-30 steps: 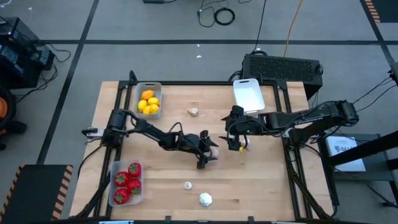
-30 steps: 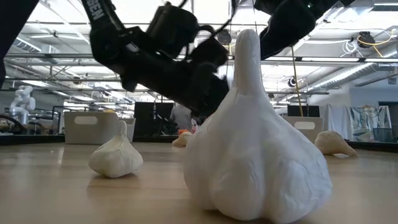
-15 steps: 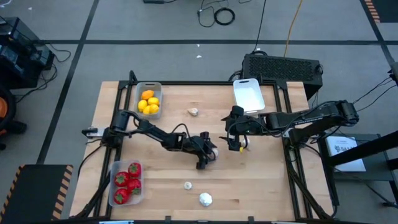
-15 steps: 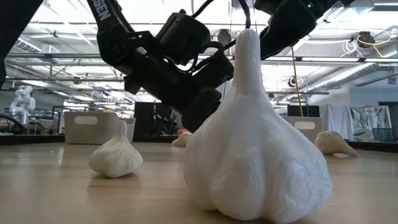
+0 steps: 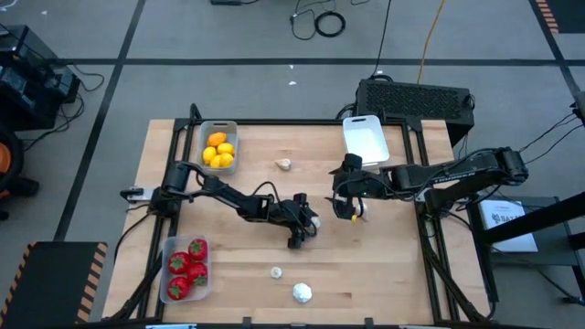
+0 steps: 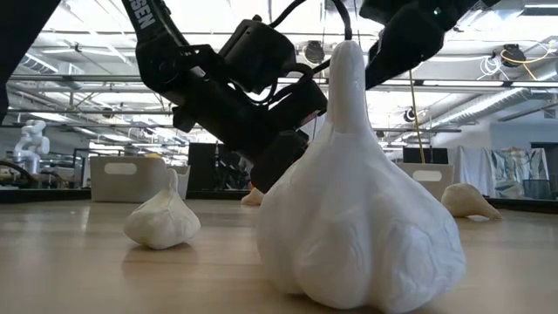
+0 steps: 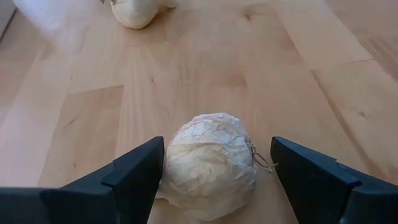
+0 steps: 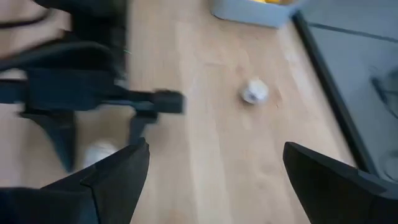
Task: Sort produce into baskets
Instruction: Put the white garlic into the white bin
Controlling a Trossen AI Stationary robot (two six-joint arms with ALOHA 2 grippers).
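Note:
My left gripper [image 5: 304,232] is open at mid-table, low over the wood. Its fingers stand on either side of a papery whitish garlic bulb [image 7: 208,165] that lies on the table, closer to one finger [image 7: 140,171]; I see no touch. My right gripper [image 5: 345,213] is open and empty, hovering just to the right of it. Other garlic bulbs lie at the far middle [image 5: 284,164] and near the front edge [image 5: 276,271] [image 5: 302,292]. The grey basket [image 5: 219,146] holds yellow-orange lemons, the clear basket [image 5: 186,268] holds red pieces, and the white basket [image 5: 364,137] stands at the far right.
The low view is largely filled by the front garlic bulb [image 6: 357,201], with a smaller bulb [image 6: 163,218] to its left. A black box [image 5: 416,96] stands beyond the table's far right edge. Bare wood lies between the grippers and the front bulbs.
My left gripper has gone down and a little toward the table's right edge, so that its open fingers now stand around the mid-table garlic bulb. The bulb has stayed where it was.

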